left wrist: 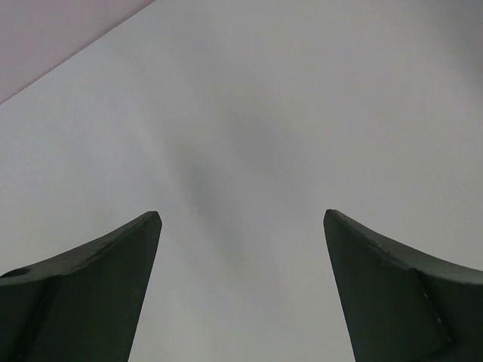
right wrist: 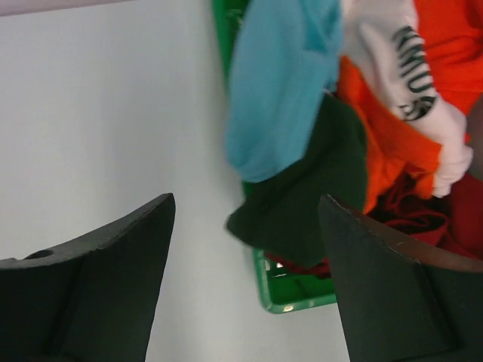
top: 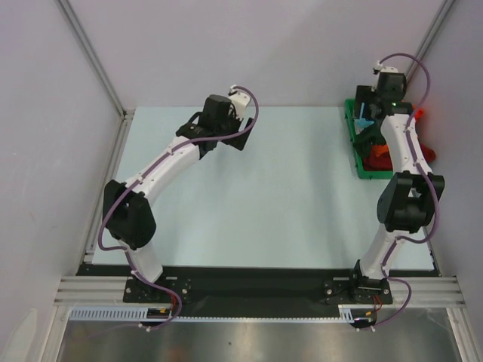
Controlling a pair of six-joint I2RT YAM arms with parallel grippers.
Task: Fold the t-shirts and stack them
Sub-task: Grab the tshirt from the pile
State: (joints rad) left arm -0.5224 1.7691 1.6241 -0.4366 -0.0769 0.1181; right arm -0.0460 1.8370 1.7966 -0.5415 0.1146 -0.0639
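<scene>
T-shirts (right wrist: 355, 151): heaped unfolded in the bin (right wrist: 290, 296), at the table's (top: 287, 188) far right edge.
Turquoise shirt (right wrist: 275, 90): hangs over the bin's left wall.
Dark green shirt (right wrist: 302, 204): under the turquoise one, also spilling over the wall.
Red shirt (right wrist: 423, 215): apparently lowest in the heap; mostly hidden.
Left gripper (left wrist: 241, 214): jaws spread wide, empty, over bare table.
Right gripper (right wrist: 247, 199): jaws spread wide, empty, above the bin's left wall.

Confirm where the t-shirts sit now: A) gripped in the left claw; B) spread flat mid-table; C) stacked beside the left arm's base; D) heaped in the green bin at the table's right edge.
D: the turquoise shirt, dark green shirt, orange shirt and white shirt lie heaped in the green bin; the left claw is empty.
</scene>
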